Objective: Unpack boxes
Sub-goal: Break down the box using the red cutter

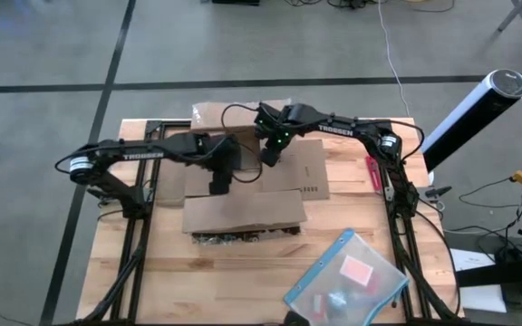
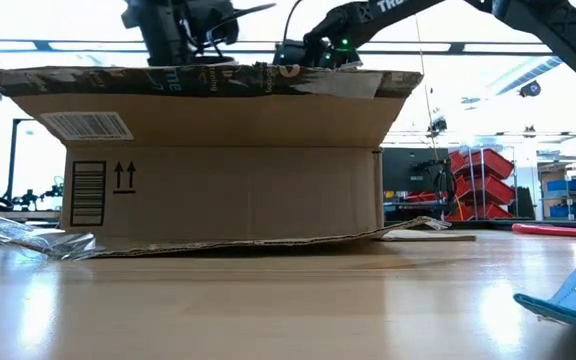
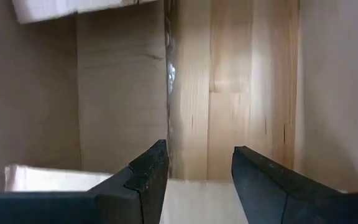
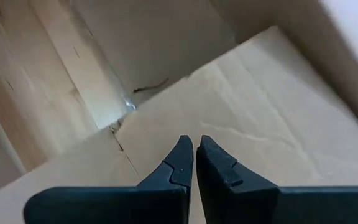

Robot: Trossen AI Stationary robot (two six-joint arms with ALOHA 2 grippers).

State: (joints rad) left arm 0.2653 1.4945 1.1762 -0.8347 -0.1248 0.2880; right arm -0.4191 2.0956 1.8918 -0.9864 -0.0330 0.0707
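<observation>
Box [image 1: 243,177] sitting flaps-open at centre frame on the wooden surface [image 1: 243,272] | left claw [image 1: 219,186] reaching in from the left, fingers parted, holding nothing | right claw [image 1: 268,158] hanging over the box's upper middle, tips pinched together, empty | clear pouch [image 1: 347,276] lying lower right, well apart

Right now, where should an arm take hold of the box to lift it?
Probably the box wall's top edge, from straight above: flaps are splayed outward, the top is open, and the walls stand upright. Left gripper already hangs inside with jaws apart.
</observation>
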